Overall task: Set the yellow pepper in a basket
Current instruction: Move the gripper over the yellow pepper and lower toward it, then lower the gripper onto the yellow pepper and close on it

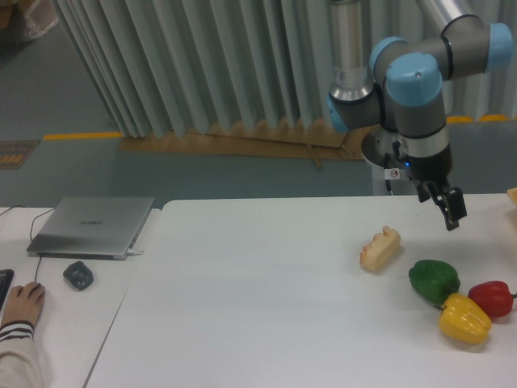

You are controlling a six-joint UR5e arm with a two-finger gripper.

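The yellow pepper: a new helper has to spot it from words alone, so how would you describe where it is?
On the white table, look to the near right corner, where three peppers cluster. The yellow pepper sits nearest the front edge, touching the green pepper and the red pepper behind it; it alone is glossy bright yellow.
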